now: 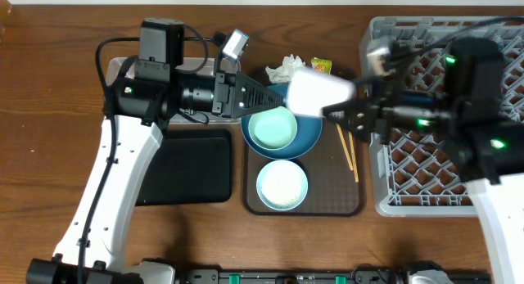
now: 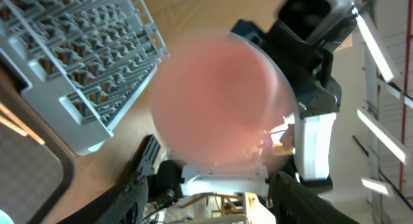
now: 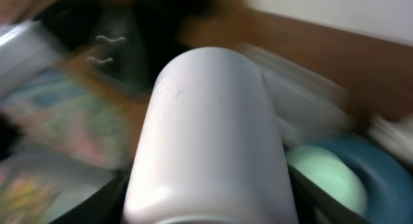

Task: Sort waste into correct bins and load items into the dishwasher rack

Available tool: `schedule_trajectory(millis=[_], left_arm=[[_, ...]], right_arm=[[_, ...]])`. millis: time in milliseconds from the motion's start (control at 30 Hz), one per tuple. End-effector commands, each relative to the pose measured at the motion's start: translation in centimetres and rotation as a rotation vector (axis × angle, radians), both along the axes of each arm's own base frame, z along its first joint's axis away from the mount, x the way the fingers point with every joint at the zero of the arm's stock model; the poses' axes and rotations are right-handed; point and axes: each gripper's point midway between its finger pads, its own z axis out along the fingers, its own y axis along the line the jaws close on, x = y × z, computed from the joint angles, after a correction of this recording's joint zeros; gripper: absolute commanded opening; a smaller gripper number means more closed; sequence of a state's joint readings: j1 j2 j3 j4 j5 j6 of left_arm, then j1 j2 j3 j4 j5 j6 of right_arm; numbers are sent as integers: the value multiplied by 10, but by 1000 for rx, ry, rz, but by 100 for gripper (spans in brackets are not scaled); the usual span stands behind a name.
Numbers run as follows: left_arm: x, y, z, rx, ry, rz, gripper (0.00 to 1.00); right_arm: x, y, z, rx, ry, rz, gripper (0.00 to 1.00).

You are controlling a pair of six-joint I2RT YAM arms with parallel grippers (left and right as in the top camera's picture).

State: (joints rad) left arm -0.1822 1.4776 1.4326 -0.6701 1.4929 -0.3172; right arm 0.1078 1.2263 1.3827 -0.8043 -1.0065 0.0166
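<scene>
Cup (image 1: 319,92), small and white with a pink inside, lies on its side in the air above the far end of the brown serving tray (image 1: 327,194), between the two arms. The right pincer (image 1: 344,110) grasps its smooth round wall; the left pincer (image 1: 274,96) stands spread and off it, facing the pink mouth.

It looks light, rigid and glossy, so likely slippery under the pads and liable to chip if dropped. A hold across the wall near the middle, or one finger inside the rim, seems safest.

Below it sit the dark blue bowl (image 1: 307,141) with the mint-green bowl (image 1: 272,128) inside, so a slip would land on crockery. The dishwasher rack (image 1: 385,194) stands just to the right on the wooden table (image 1: 49,153), its peg lattice free of dishes in the overhead view, giving plenty of room to set the cup down.
</scene>
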Motion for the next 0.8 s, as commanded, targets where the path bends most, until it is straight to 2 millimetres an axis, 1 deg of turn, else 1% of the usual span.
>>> schedule_trajectory(millis=[0,33,100,167,200,233,300,467,533,667,767], left_arm=[[4,5,0,-3,-12,14,64],[4,5,0,-3,-12,17,64],[4,6,0,-3,-12,17,65],[4,6,0,-2,-12,18,65],[5,6,-1,0,-12,20,65],[5,6,-1,1,-13,21,65],[6,6,-2,7,-13,27,65],[6,6,-4,15,-6,32,65],[5,6,-5,18,10,33,65],[5,6,-5,19,15,32,66],[4,6,-5,19,19,32,66]], right_arm=[[27,-71,-31,-206,101,-401,51],[25,-94,-47,-272,178,-512,51],[11,-141,-79,-415,341,-724,50],[-7,-178,-102,-540,477,-885,50],[-16,-192,-110,-590,535,-950,50],[-22,-201,-115,-618,577,-993,49],[-27,-208,-123,-631,643,-1037,47],[-19,-214,-139,-636,735,-1082,47],[-11,-219,-149,-652,767,-1105,46],[10,-222,-163,-660,775,-1103,45],[21,-225,-167,-648,764,-1116,46]])
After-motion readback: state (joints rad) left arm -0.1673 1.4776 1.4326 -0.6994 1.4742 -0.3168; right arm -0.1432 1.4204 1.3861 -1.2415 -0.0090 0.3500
